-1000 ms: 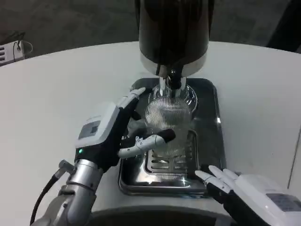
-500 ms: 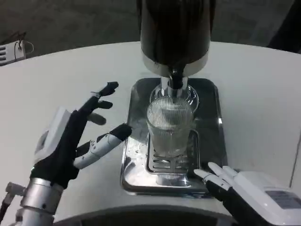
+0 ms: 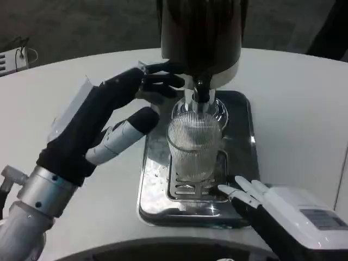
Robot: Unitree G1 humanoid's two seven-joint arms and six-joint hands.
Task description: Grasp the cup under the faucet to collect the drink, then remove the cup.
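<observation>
A clear ribbed cup [image 3: 194,148] stands upright on the drip grate of a steel tray [image 3: 242,114], directly below the faucet [image 3: 202,92] of a dark dispenser [image 3: 201,38]. My left hand [image 3: 103,122] is raised above the table to the left of the cup, fingers spread, fingertips reaching toward the dispenser's base near the faucet; it holds nothing and is apart from the cup. My right hand [image 3: 272,209] hovers near the tray's front right corner, fingers extended and apart, holding nothing.
The white round table [image 3: 65,98] extends left and right of the tray. A white object with cables [image 3: 13,57] lies off the far left edge. The dispenser body overhangs the back of the tray.
My left hand moved away from the cup, pulled back to the left, and has now risen and reached forward toward the faucet. The cup stays on the grate. The right hand barely moved.
</observation>
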